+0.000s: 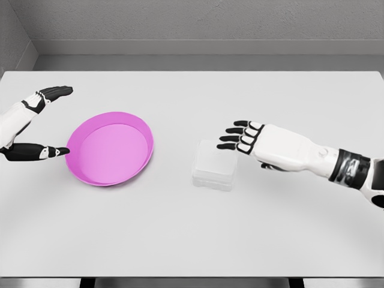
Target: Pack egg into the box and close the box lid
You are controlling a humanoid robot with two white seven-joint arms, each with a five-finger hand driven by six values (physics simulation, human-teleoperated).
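A small clear plastic box point(214, 166) sits on the white table just right of centre, its lid down. No egg shows in this view. My right hand point(243, 137) hovers at the box's upper right corner, fingers extended and slightly spread, holding nothing. My left hand point(45, 120) is at the far left, beside the pink plate, with fingers and thumb wide apart and nothing between them.
A round pink plate point(79, 135) lies left of centre with nothing in it, close to the left hand's thumb. The white table point(192, 234) ends at a front edge near the bottom; a grey wall stands behind it.
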